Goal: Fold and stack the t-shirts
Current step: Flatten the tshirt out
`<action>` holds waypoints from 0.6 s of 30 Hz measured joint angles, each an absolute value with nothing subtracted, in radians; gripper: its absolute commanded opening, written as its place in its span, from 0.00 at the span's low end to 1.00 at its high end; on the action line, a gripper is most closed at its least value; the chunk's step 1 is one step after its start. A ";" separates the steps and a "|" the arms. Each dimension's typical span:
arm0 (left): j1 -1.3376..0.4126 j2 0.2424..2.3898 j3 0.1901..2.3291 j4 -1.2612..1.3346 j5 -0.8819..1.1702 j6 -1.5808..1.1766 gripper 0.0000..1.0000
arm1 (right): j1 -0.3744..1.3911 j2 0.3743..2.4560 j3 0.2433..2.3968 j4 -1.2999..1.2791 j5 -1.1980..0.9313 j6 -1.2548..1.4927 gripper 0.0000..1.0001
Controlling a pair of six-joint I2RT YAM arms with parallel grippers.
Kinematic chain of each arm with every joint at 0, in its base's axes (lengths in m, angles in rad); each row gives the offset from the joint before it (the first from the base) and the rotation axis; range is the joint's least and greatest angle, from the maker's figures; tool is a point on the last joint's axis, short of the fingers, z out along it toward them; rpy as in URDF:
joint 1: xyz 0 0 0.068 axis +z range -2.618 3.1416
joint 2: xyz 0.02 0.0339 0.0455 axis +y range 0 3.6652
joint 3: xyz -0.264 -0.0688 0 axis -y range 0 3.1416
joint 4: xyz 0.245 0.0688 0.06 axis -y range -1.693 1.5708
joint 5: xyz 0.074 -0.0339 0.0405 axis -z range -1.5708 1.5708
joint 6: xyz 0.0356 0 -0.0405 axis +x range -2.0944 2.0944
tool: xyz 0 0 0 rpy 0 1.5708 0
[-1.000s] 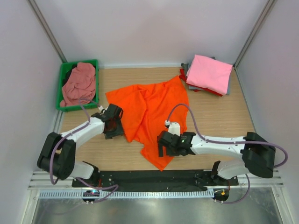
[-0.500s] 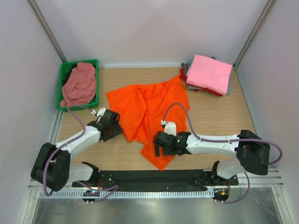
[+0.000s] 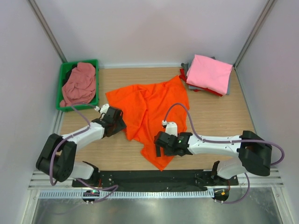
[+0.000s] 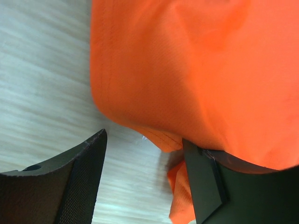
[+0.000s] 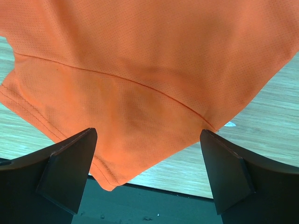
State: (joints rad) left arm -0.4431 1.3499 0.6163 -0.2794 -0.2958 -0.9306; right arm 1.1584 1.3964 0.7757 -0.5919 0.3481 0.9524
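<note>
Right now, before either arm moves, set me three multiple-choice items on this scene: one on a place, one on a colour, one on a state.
1. Where on the table does the folded stack lie?
A) far right corner
B) near left edge
C) dead centre

2. What colour is the stack's top shirt?
A) grey
B) pink
C) orange

3. How does the right gripper stand?
A) shut on cloth
B) out of view
C) open

Key:
1 A: the top view shows the stack beside the far right wall.
2 B: pink lies uppermost on the stack.
3 C: the right wrist view shows the fingers wide apart over the hem of the orange shirt.
</note>
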 measured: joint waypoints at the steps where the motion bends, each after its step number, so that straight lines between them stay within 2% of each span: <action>1: -0.444 1.380 0.639 -0.279 -0.299 -0.926 0.66 | 1.158 1.397 0.776 -0.590 0.348 0.952 0.99; 5: -0.444 1.461 0.702 -0.268 -0.305 -0.909 0.55 | 1.158 1.401 0.775 -0.571 0.342 0.949 1.00; 8: -0.444 1.523 0.749 -0.251 -0.311 -0.895 0.42 | 1.158 1.405 0.768 -0.551 0.334 0.944 1.00; 9: -0.444 1.540 0.764 -0.245 -0.315 -0.888 0.31 | 1.158 1.406 0.766 -0.547 0.332 0.942 1.00; 11: -0.444 1.569 0.783 -0.231 -0.315 -0.880 0.18 | 1.158 1.408 0.760 -0.538 0.328 0.937 1.00; 12: -0.444 1.581 0.792 -0.224 -0.313 -0.875 0.02 | 1.158 1.408 0.757 -0.536 0.327 0.934 1.00; 13: -0.444 1.591 0.798 -0.216 -0.311 -0.873 0.00 | 1.158 1.409 0.755 -0.534 0.326 0.929 1.00; 18: -0.444 1.600 0.820 -0.237 -0.276 -0.839 0.00 | 1.158 1.421 0.753 -0.520 0.318 0.910 1.00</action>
